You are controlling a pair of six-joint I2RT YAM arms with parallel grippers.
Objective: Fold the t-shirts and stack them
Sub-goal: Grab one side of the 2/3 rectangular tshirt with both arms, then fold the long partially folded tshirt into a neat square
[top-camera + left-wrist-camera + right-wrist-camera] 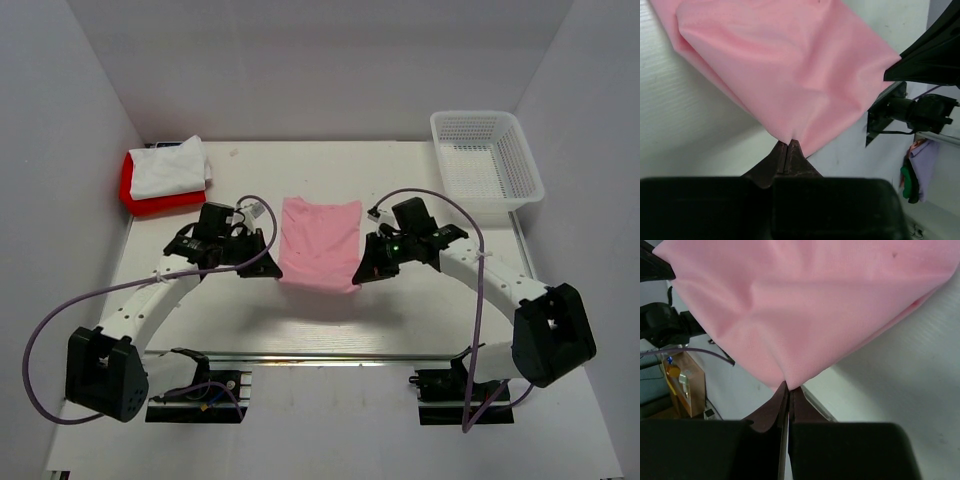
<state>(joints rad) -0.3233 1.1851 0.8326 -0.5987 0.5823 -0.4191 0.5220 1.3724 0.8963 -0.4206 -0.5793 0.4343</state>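
A light pink t-shirt [318,243] is stretched between both grippers at the table's middle, its near edge lifted and its far part lying on the table. My left gripper [268,262] is shut on the shirt's near left corner [790,139]. My right gripper [362,270] is shut on the near right corner [789,385]. A folded white t-shirt [172,165] lies on a folded bright red t-shirt [150,201] at the far left.
A white plastic mesh basket [486,165] stands at the far right corner. White walls close the table at back and sides. A metal rail [320,355] runs along the near edge between the arm bases.
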